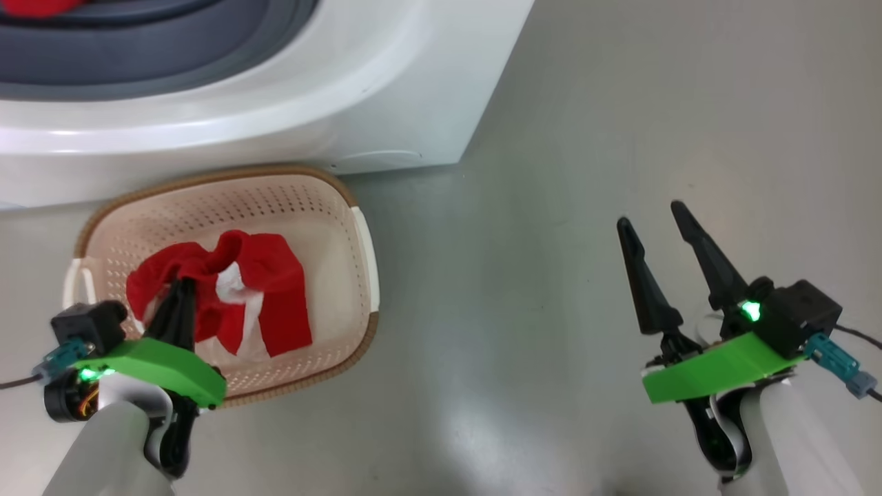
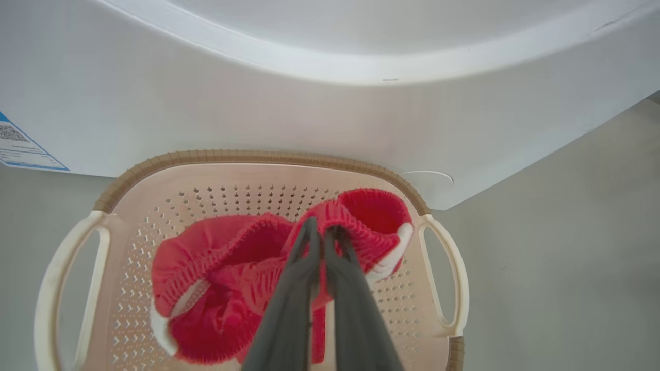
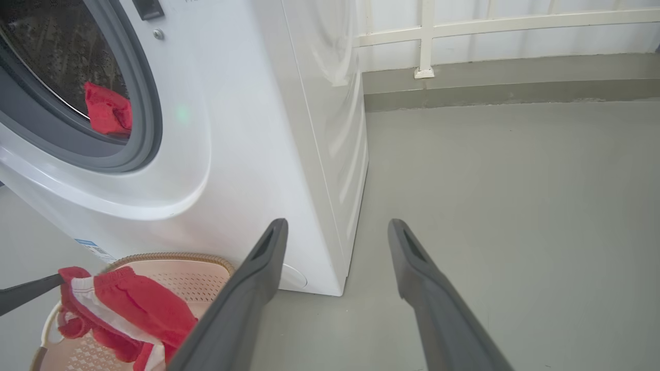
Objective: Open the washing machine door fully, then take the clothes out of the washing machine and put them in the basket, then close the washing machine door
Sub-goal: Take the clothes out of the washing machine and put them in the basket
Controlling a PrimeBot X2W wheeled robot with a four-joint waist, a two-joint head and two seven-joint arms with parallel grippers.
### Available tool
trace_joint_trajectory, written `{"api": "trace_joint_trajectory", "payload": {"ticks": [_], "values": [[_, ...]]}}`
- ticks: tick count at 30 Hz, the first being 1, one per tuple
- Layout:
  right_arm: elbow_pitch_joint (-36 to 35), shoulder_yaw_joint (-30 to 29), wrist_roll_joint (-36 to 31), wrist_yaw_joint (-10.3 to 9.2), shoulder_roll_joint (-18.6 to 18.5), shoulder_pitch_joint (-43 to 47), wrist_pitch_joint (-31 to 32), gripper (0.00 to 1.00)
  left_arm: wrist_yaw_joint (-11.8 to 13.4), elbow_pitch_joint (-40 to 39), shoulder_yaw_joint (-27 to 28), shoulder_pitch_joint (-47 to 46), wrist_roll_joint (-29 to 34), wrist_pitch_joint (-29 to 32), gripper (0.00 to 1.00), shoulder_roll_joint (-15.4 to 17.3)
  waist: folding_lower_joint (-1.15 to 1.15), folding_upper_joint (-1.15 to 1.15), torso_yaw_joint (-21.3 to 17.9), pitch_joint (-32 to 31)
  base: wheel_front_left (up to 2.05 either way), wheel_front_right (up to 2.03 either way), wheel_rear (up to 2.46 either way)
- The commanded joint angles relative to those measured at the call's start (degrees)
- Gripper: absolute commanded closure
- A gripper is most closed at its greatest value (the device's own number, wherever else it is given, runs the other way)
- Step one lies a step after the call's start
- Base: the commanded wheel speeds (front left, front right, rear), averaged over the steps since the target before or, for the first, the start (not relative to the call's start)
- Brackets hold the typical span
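**Operator:** Where does the left hand stand?

**Spotter:** Your left gripper (image 2: 322,226), fingers pressed together, pinches the ribbed waistband of the red clothes (image 2: 216,257) over the middle of the basket (image 2: 247,155). The garment hangs bunched from the tips, with its lower folds down inside the basket. I cannot tell whether it touches the bottom.

**Operator:** What can go wrong?

**Spotter:** The knit can cling. If you part the fingers and pull away at once, a loop of elastic caught on a tip may ride up with you. That could drag the garment over the basket's rim onto the floor (image 1: 551,275). The basket looks light, so a snagged pull may also tip or slide it.

**Operator:** And the other hand?

**Spotter:** Your right gripper (image 1: 651,215) hangs well to the right of the basket, fingers spread, holding nothing. I judge no danger there.

**Operator:** Beyond the basket?

**Spotter:** The washing machine (image 1: 386,89) stands just behind the basket. Up behind it, a second red piece (image 3: 105,111) lies at the drum's mouth, against the grey rubber ring (image 3: 147,129). Close the machine before you fetch it and you may trap it in the seal, leaving the task short.
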Motion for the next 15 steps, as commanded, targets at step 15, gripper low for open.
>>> {"api": "trace_joint_trajectory", "payload": {"ticks": [15], "values": [[-2.34,3.30,-1.68,0.09,1.66,-2.96,-0.27,0.00,-0.17,16.60,-12.64,-11.30,-5.97,-0.31,1.00,5.23,0.00,0.00,-3.12,6.89,0.00,0.00,0.00]]}}
